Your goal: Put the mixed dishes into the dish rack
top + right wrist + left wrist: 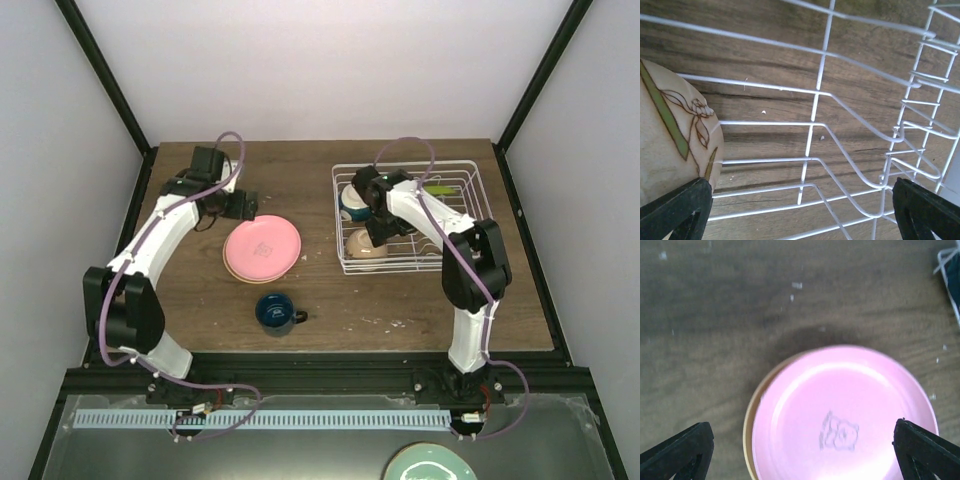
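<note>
Small cream bowls (365, 245) were in white wire dish rack (455, 190); round pink plate (262, 248), dark blue mug (275, 311) sat left of it (left fingers (685, 447), right fingers (677, 202) gaped empty).

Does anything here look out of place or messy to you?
One pale teal plate lies off the wooden table, down on the grey surface by the right arm's base, away from everything else. Small white specks also dot the tabletop.

Soft, even light throughout. The left wrist view is blurred, with glare on the pink plate (840, 405) and a faint shadow beside it.
</note>
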`<move>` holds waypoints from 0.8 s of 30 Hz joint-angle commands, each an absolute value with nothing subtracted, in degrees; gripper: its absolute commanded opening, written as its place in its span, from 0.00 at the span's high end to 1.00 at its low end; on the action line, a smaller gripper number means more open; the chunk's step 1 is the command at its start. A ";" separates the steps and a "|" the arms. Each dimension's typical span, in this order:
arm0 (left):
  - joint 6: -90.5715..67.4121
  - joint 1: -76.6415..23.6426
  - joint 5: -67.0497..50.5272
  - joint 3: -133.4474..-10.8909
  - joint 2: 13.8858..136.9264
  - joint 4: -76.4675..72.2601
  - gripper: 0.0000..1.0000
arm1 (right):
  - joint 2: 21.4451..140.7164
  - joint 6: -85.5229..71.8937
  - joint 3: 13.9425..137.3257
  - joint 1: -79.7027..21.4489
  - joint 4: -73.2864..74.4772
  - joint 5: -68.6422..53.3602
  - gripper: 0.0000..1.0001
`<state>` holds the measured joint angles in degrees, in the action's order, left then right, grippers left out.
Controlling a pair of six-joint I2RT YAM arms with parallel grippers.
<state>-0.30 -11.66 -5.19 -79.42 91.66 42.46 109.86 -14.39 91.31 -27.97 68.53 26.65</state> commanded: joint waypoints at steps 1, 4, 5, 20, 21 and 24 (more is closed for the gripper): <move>-3.22 -12.85 -4.27 -75.22 85.22 47.32 0.00 | 108.38 -14.37 88.39 -28.12 65.21 26.98 0.00; -4.89 -15.02 -3.63 -72.80 83.70 51.60 0.00 | 108.14 -13.77 86.31 -28.12 62.74 25.31 0.00; -5.55 -16.07 -3.30 -72.05 83.23 52.60 0.00 | 107.84 -13.58 85.95 -28.12 61.88 24.51 0.00; -12.88 -23.00 -11.16 -62.27 71.57 66.75 0.00 | 105.94 -11.83 92.18 -26.02 59.43 22.16 0.00; -13.50 -23.52 -12.11 -61.16 70.61 67.20 0.00 | 105.90 -11.74 93.71 -25.89 59.42 21.73 0.00; -15.28 -25.68 -13.44 -58.69 68.63 68.44 0.00 | 106.78 -11.19 98.09 -25.69 59.82 21.27 0.02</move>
